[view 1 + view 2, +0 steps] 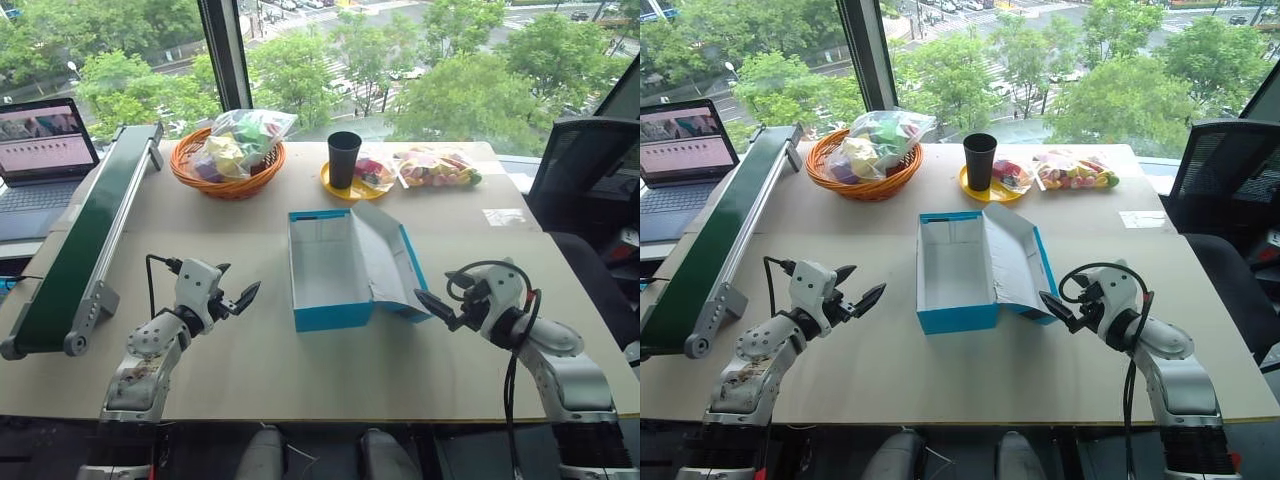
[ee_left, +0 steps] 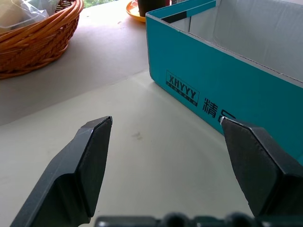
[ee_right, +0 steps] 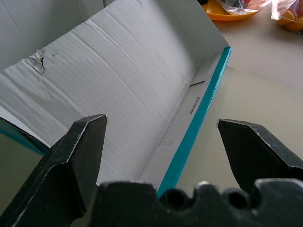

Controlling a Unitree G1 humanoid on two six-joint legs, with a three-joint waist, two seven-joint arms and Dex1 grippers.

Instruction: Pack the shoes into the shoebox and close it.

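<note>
Shoebox [image 1: 330,270] open mid-table; basket [image 1: 228,165], cup [image 1: 343,158] behind. L gripper [image 1: 236,300], R gripper [image 1: 432,307] wide, empty.

Table: my work surface is a pale beige tabletop [image 1: 250,350], matte and evenly lit.
Window: a wide pane [image 1: 420,60] behind the table, split by a dark slanted frame post [image 1: 225,50].
Outside: I see green treetops and a street with cars below.
Chair: a black mesh office chair [image 1: 585,165] at my right.
Light: soft daylight.

Table [image 1: 250,350]: open shoebox [image 1: 330,300], basket [image 1: 228,172], yellow plate [image 1: 352,188], conveyor [image 1: 80,250]
</note>
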